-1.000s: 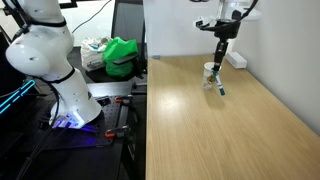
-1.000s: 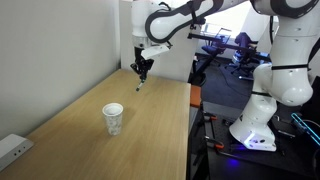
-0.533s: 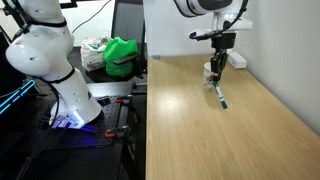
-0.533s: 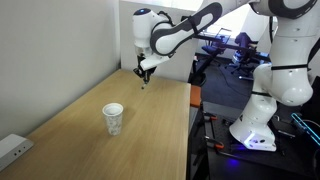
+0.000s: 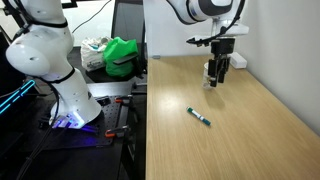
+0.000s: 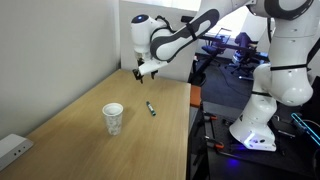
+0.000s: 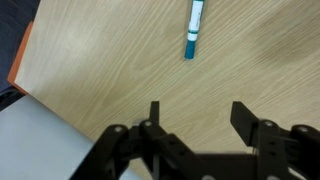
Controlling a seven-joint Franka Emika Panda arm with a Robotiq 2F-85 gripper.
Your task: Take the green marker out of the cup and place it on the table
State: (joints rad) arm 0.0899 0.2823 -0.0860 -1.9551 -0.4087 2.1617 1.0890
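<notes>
1. Wrist view: the jaws stand wide apart with nothing between them, hanging over bare bench (image 7: 90,70).
2. Straight ahead of the gap between the jaws lies the green marker (image 7: 193,30). It is flat on the bench and clear of both fingers. Its coloured cap end is nearer the jaws and its white barrel points away.
3. In an exterior view, reading left to right, the cup (image 6: 113,118) stands upright on the bench. The marker lies near it on the right, not touching it. The jaws hang above, clear of both.
4. Nothing sticks up over the cup's rim. What can be seen of its inside from here looks empty, but I cannot tell whether anything small sits at the bottom.
5. Handling, as a judgement: the marker looks light and stiff, with a smooth round barrel that would slip under a loose pinch and roll if nudged sideways. The best hold is across the middle of the barrel, with the fingers closing on its narrow width rather than on the cap end.
6. The cup looks thin and light, so a brush from the jaws could tip it.
7. With the marker out of the cup and lying on the bench, the task looks complete.
</notes>
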